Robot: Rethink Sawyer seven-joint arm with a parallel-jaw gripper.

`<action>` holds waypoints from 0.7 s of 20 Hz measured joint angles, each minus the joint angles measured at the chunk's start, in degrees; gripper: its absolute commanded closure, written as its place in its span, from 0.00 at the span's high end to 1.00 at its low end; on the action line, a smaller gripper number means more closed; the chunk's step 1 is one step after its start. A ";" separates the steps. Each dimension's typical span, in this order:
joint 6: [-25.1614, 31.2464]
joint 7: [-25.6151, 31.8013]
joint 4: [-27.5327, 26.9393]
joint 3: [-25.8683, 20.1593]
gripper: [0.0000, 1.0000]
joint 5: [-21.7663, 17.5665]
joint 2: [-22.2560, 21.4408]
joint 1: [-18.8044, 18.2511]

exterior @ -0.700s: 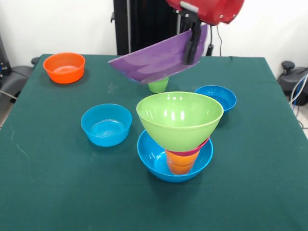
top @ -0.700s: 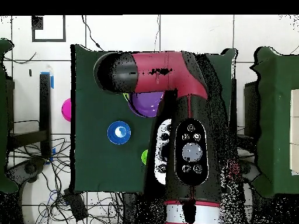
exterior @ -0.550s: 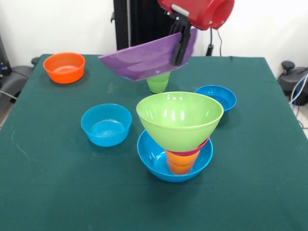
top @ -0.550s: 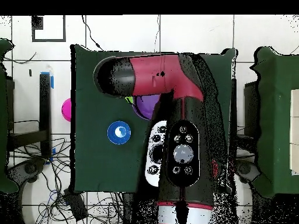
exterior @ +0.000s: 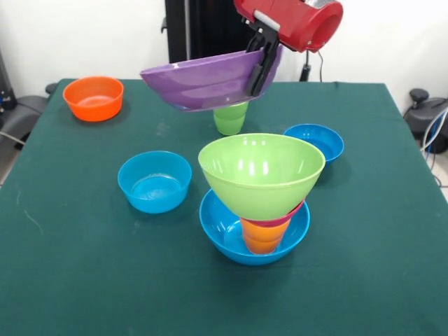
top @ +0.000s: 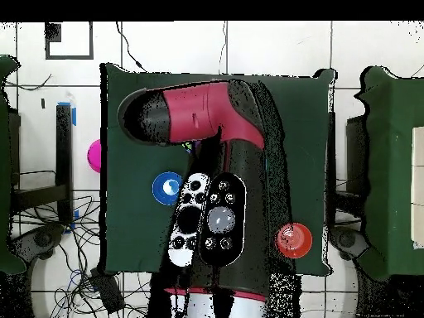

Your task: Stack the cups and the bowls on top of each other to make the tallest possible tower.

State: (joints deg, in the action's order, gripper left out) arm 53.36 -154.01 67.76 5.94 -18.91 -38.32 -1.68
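You see the hand [exterior: 260, 64] gripping the purple bowl [exterior: 203, 81] by its rim, above the light green cup [exterior: 230, 118] and behind the tower [exterior: 261, 192]

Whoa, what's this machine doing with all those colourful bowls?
The red robot arm is building a tower. Its gripper is pinching the rim of a wide purple bowl and holding it in the air above the table. In front stands the tower so far: a large blue bowl, an orange cup in it, and a lime green bowl on top. An orange bowl, two small blue bowls and a green cup wait loose.
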 measured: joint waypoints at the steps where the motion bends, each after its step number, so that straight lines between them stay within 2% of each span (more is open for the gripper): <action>1: 0.36 0.00 -0.72 0.63 0.00 0.19 0.43 0.41; 14: 9.10 0.00 -7.19 3.50 0.00 5.31 4.57 1.14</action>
State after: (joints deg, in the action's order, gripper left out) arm 62.46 -154.01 60.58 9.45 -13.60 -33.74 -0.54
